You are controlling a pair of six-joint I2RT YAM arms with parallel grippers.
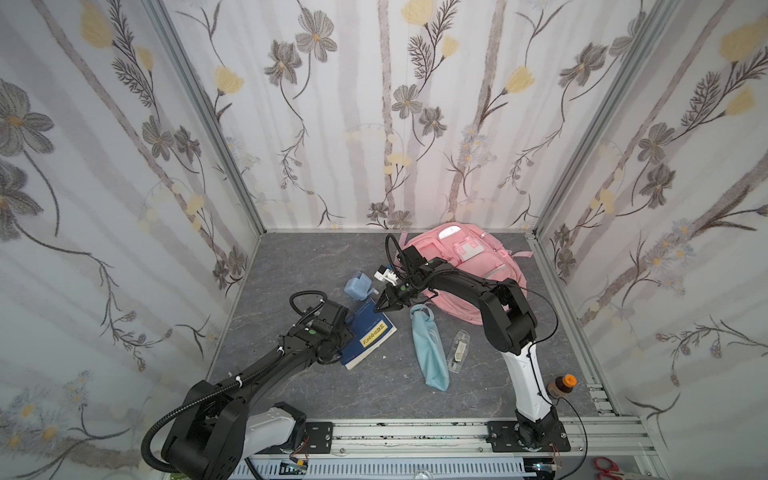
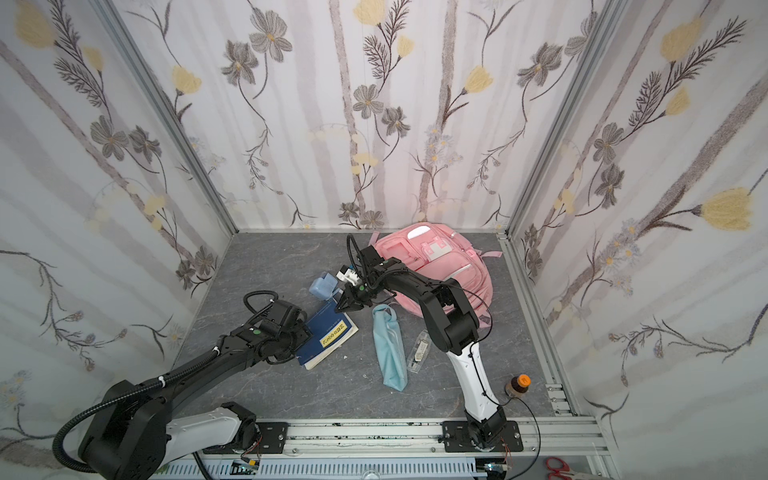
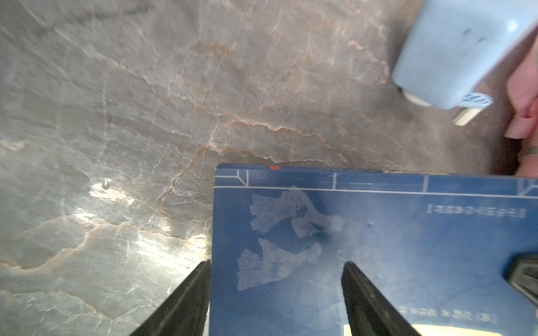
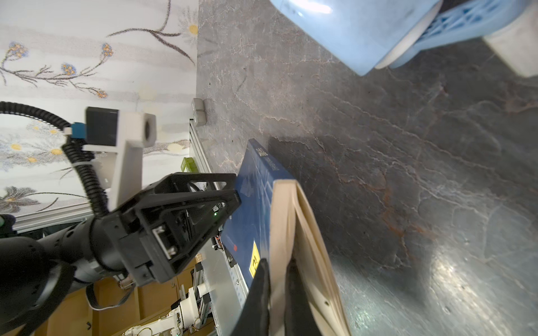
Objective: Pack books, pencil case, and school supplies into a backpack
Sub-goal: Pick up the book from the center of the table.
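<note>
- Right gripper (image 4: 276, 263) is clamped on the cover and some pages of the navy yellow-labelled book (image 1: 368, 332), held tilted with the gripped edge raised off the grey table (image 1: 316, 266).
- Left gripper (image 3: 276, 276) is spread wide across that book's edge.
- The pink fabric backpack (image 1: 482, 259) lies near the back wall, its inside hidden.

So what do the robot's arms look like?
Both arms are mostly black, with a white part near the base. The left arm has a ribbed black hose and white zip ties. The right arm has thin black wires. Each has a small green dot. The jaws are black pointed wedges.
</note>
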